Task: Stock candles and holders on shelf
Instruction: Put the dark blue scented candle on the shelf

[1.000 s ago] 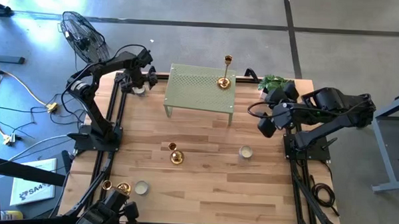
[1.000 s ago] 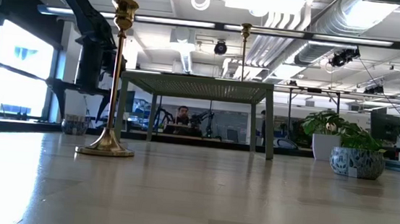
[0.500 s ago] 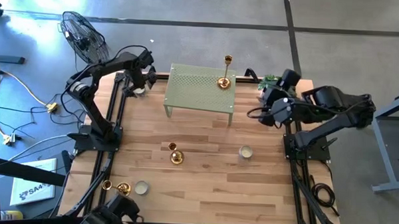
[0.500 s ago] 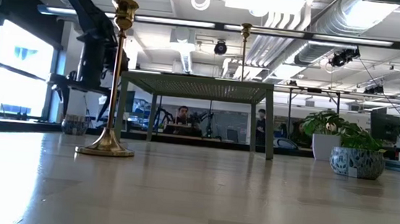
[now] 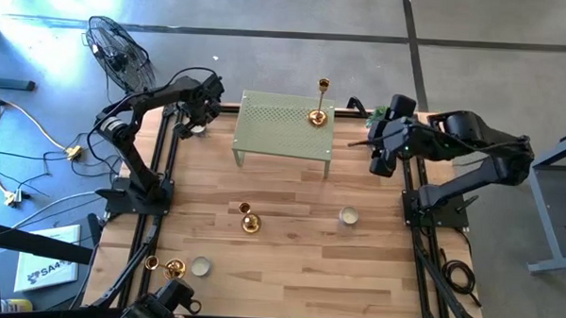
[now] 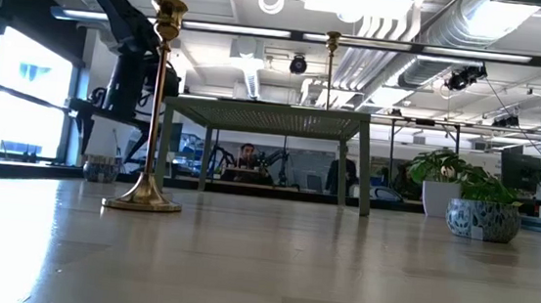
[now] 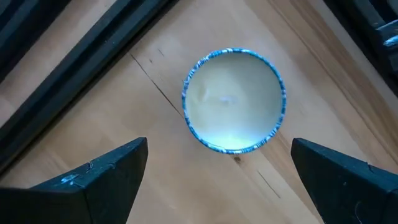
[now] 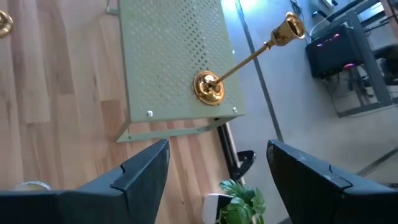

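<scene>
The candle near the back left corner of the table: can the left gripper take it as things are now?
Probably yes. The left gripper hangs right above the candle, fingers open wider than it, with bare wood around.

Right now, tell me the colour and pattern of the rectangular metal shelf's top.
Pale sage green shelf, perforated with small holes; clearest in the right wrist view.

The shelf (image 5: 284,128) is pale sage green, its top dotted with rows of small holes. At its 2 o'clock corner stands a shiny gold holder (image 5: 318,111). On the light striped wood table (image 5: 289,263) sit cream candles (image 5: 348,216) with silvery rims; the one in the left wrist view (image 7: 234,101) looks blue-rimmed.
</scene>
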